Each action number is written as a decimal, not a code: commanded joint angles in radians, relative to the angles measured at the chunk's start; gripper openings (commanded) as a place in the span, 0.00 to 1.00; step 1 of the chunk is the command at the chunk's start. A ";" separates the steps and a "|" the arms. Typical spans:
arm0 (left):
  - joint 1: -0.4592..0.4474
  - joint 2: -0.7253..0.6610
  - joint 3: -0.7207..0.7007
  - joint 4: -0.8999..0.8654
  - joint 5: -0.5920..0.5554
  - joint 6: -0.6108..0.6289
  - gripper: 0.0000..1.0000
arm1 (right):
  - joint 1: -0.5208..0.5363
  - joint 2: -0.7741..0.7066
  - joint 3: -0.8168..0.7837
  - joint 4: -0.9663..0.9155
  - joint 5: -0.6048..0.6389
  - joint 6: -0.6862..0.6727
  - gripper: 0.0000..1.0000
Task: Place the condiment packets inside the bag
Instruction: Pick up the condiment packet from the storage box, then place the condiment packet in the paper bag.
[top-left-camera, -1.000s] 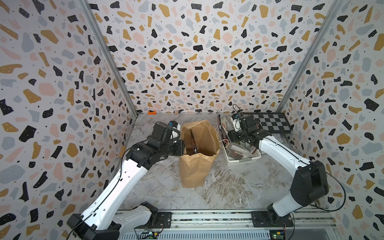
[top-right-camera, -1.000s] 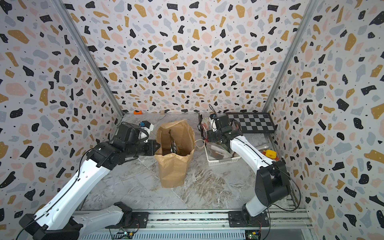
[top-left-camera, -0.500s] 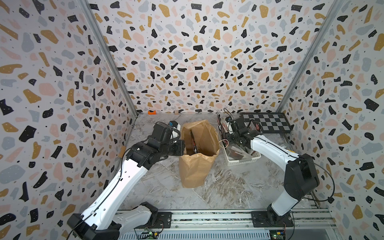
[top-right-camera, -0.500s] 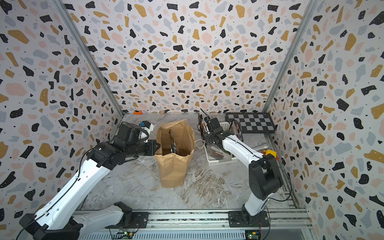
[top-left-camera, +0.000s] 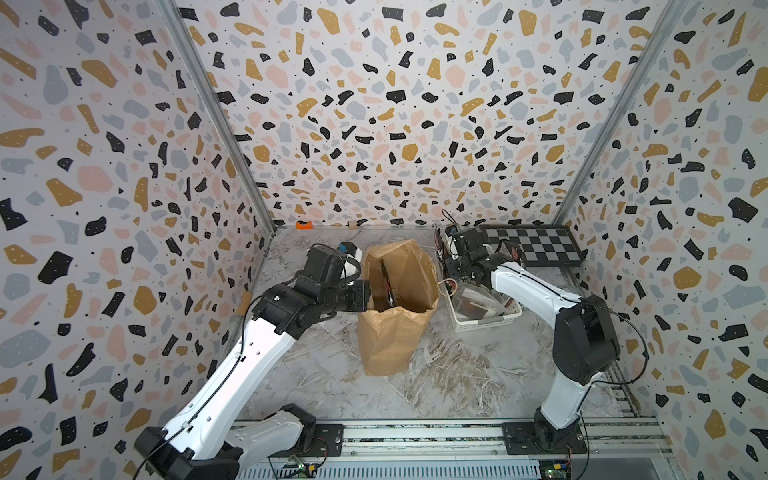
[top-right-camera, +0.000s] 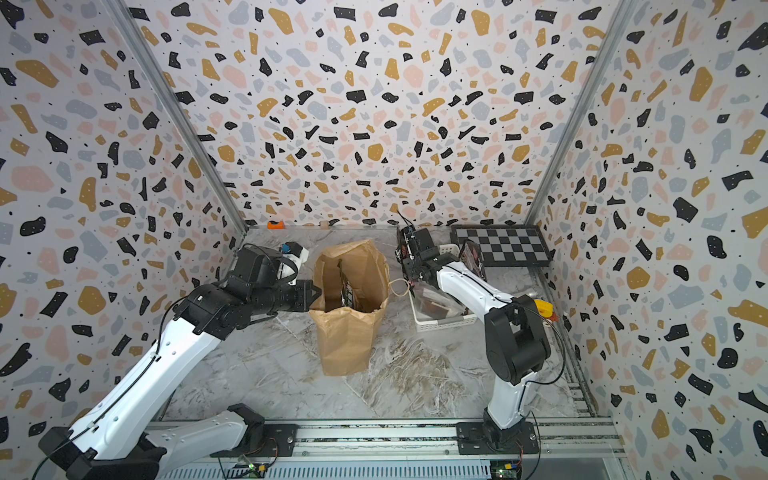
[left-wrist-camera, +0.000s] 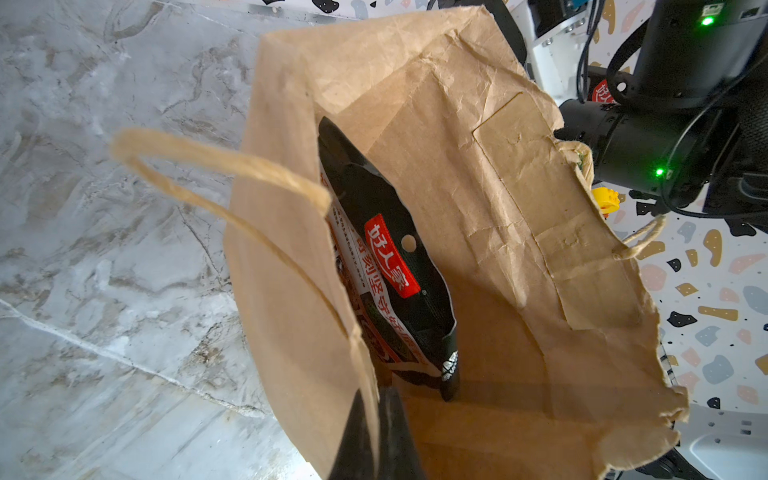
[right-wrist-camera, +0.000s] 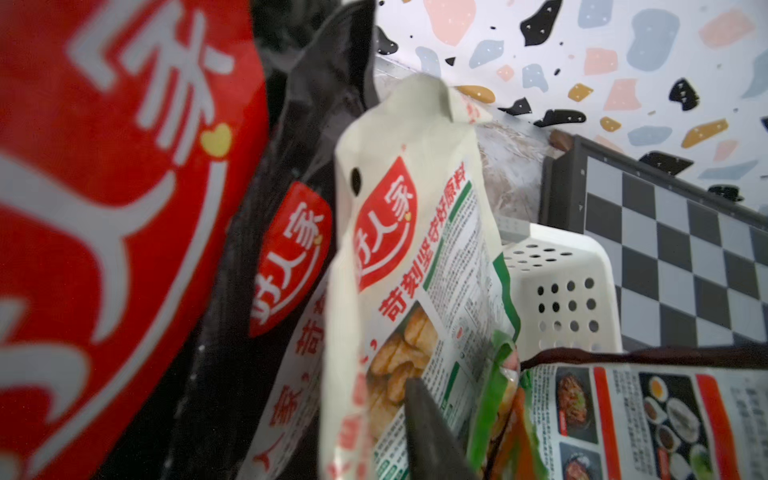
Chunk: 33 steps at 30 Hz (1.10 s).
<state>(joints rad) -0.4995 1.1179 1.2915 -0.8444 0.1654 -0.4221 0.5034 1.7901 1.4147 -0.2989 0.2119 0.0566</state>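
Pinching bag (left-wrist-camera: 498, 249) rim, left gripper (left-wrist-camera: 376, 401), packet (left-wrist-camera: 386, 249) inside

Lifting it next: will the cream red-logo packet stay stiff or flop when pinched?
Probably floppy: the cream packet looks like thin film, its top corner curled over. Its glossy face may slip from a shallow pinch. It looks flat, so likely light.

bag (top-left-camera: 395, 328): upright, central, brown, crinkled, mouth open.
packet (top-left-camera: 387, 282): black, standing on edge inside bag.
left gripper (top-left-camera: 366, 296): clamped on bag's rim.
right gripper (top-left-camera: 451, 276): low at basket's far end, jaws hidden.
basket (top-left-camera: 490, 322): white, just beside bag.
checkerboard (top-left-camera: 530, 245): flat, beyond basket.
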 joint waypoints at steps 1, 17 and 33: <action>-0.001 -0.007 0.001 0.019 0.013 0.037 0.00 | -0.007 -0.086 -0.006 0.043 0.031 0.016 0.00; -0.001 -0.029 0.006 0.009 -0.037 0.055 0.00 | 0.003 -0.433 0.154 -0.131 -0.169 -0.080 0.00; -0.001 -0.023 0.000 0.018 -0.023 0.042 0.00 | 0.142 -0.396 0.562 -0.204 -0.612 0.225 0.00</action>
<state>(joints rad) -0.4995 1.0954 1.2922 -0.8623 0.1410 -0.3847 0.6281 1.3972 1.9667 -0.5446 -0.2962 0.1642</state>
